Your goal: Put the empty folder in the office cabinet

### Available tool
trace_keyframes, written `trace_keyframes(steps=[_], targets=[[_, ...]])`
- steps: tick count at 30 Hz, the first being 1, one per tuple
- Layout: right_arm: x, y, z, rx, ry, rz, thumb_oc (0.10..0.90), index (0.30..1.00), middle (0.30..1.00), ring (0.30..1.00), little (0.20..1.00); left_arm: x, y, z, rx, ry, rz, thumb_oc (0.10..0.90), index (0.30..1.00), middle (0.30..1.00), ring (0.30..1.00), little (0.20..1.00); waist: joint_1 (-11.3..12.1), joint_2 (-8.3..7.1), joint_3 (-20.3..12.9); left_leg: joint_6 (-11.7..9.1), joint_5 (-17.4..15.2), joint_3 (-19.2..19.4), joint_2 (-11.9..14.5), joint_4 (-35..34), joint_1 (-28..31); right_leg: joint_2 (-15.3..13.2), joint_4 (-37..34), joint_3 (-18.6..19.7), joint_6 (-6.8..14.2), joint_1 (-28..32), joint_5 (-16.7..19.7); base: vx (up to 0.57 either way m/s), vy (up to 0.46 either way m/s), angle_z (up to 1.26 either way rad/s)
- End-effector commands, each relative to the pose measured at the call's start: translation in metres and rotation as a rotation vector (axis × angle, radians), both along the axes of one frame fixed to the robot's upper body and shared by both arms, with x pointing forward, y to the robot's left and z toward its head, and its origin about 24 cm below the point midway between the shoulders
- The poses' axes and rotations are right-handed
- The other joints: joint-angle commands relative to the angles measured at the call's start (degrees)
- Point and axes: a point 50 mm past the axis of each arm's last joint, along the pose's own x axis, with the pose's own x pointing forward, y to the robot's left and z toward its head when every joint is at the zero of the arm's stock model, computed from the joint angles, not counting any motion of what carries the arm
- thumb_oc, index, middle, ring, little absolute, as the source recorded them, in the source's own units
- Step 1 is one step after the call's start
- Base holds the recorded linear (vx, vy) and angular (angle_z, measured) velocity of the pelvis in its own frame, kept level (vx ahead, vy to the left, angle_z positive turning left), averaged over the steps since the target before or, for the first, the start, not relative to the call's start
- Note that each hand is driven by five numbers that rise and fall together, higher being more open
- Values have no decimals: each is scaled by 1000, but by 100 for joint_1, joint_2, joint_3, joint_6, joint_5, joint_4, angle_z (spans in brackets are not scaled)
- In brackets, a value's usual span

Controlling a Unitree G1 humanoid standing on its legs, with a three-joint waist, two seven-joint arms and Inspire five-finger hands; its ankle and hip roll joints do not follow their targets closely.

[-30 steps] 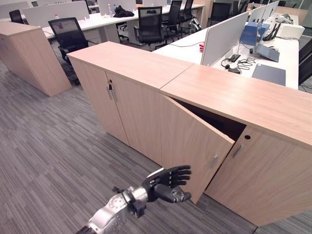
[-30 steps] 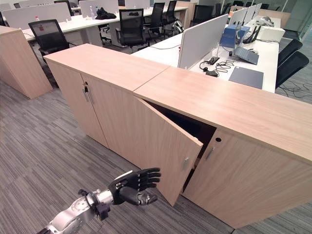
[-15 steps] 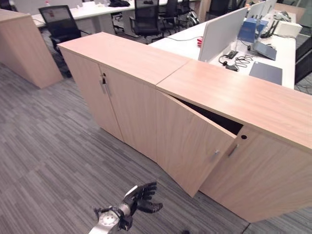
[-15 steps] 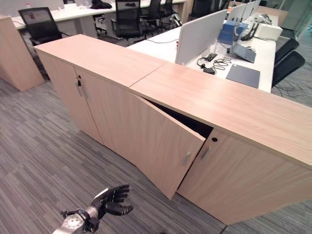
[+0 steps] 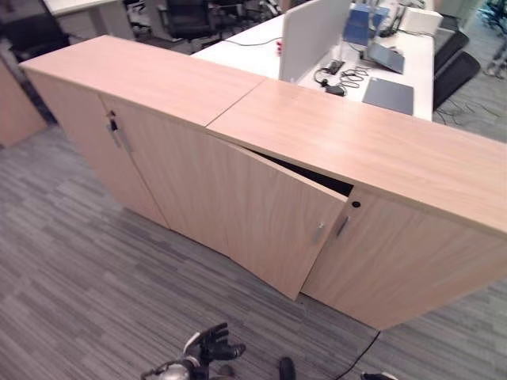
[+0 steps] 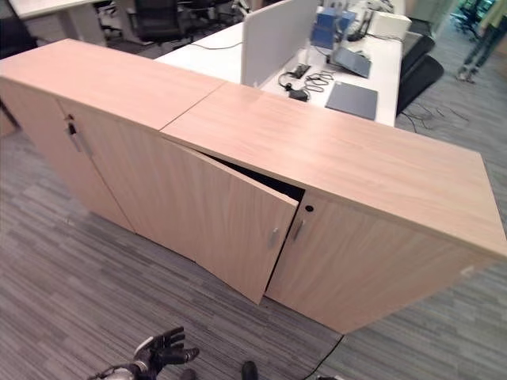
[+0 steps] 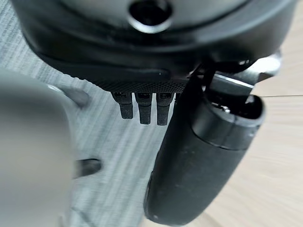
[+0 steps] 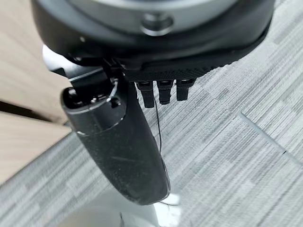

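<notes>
My left hand (image 5: 212,351) hung empty with fingers loosely spread below the half-open cabinet door (image 5: 273,229), my right hand (image 8: 142,142) likewise relaxed and empty, and the folder (image 5: 388,96) was out of view.

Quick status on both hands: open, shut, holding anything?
Left hand: open, fingers relaxed, holding nothing, low over the carpet.
Right hand: open, fingers straight, holding nothing.

Grey striped carpet (image 5: 71,261), white desk (image 6: 238,55) with divider screen (image 6: 273,32), dark laptop (image 6: 352,100) and cables (image 6: 299,79)
</notes>
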Motion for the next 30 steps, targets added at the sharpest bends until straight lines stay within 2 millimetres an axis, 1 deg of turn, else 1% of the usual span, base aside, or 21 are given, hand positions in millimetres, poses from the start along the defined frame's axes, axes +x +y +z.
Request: trace_keyframes(steps=[1,2,3,6,8,9,10,11,14,16,17,21,30], targets=[[7,-1,1,11,-30,-85,800,900,900,900,900,8,21,3,160,15,-131,800,900,900,900,900,-67,-157,-207,96,-278,339,-115,-231,127,283,54,-157,301,312,-590,72,189,-42],[6,4,-1,27,-27,-85,800,900,900,900,900,-3,24,-1,228,87,-244,800,900,900,900,900,-81,-77,-291,147,-163,453,-103,-660,360,257,54,-138,331,297,-585,69,177,-31],[5,6,-1,29,-22,-80,800,900,900,900,900,-5,24,-1,237,94,-258,800,900,900,900,900,-87,-51,-306,151,-145,468,-108,-759,415,251,54,-137,334,309,-583,54,172,-22],[-1,9,-3,42,-3,-85,800,900,900,900,900,-11,24,-3,269,130,-325,800,900,900,900,900,-122,-5,-371,159,-207,517,-149,-759,472,217,54,-163,350,345,-608,26,76,-11],[-7,11,-5,49,12,-99,800,900,900,900,900,-18,23,-5,276,156,-335,800,900,900,900,900,-130,9,-402,173,-224,543,-149,-759,534,194,54,-177,366,414,-643,47,67,-3],[-7,11,-5,49,12,-99,800,900,900,900,900,-18,23,-5,276,156,-335,800,900,900,900,900,-129,9,-401,173,-224,543,-149,-759,535,194,54,-177,366,415,-643,42,60,-5],[-13,14,-7,53,31,-102,800,900,900,900,900,-17,21,-5,269,151,-337,800,900,900,900,900,-135,22,-403,186,-244,553,-165,-759,565,176,54,-182,372,442,-642,19,31,-2],[-13,14,-7,53,31,-102,800,900,900,900,900,-17,21,-5,269,151,-337,800,900,900,900,900,-135,22,-403,186,-244,553,-165,-759,565,176,54,-182,372,442,-642,23,45,-1],[-17,14,-7,49,52,-89,800,900,900,900,900,-16,18,-6,282,159,-388,800,900,900,900,900,-156,45,-416,203,-271,601,-175,-759,589,157,54,-171,390,443,-632,10,26,-1],[-16,13,-7,43,55,-78,800,900,900,900,900,-14,18,-5,297,159,-418,800,900,900,900,900,-156,61,-427,211,-284,631,-176,-759,601,150,54,-164,398,450,-629,16,41,-6],[-15,13,-7,40,54,-66,800,900,900,900,900,-10,19,-4,301,146,-419,800,900,900,900,900,-156,71,-444,219,-295,648,-183,-759,615,146,54,-153,400,459,-631,13,33,-7],[-11,12,-6,39,41,-71,800,900,900,900,900,-8,20,-3,299,135,-398,800,900,900,900,900,-156,88,-470,230,-306,654,-191,-759,624,137,54,-142,404,465,-633,11,20,-13],[-11,16,-7,48,40,-76,800,900,900,900,900,-12,14,-6,282,147,-410,800,900,900,900,900,-169,135,-498,245,-321,655,-206,-759,645,118,54,-135,401,473,-632,1,4,-2]])
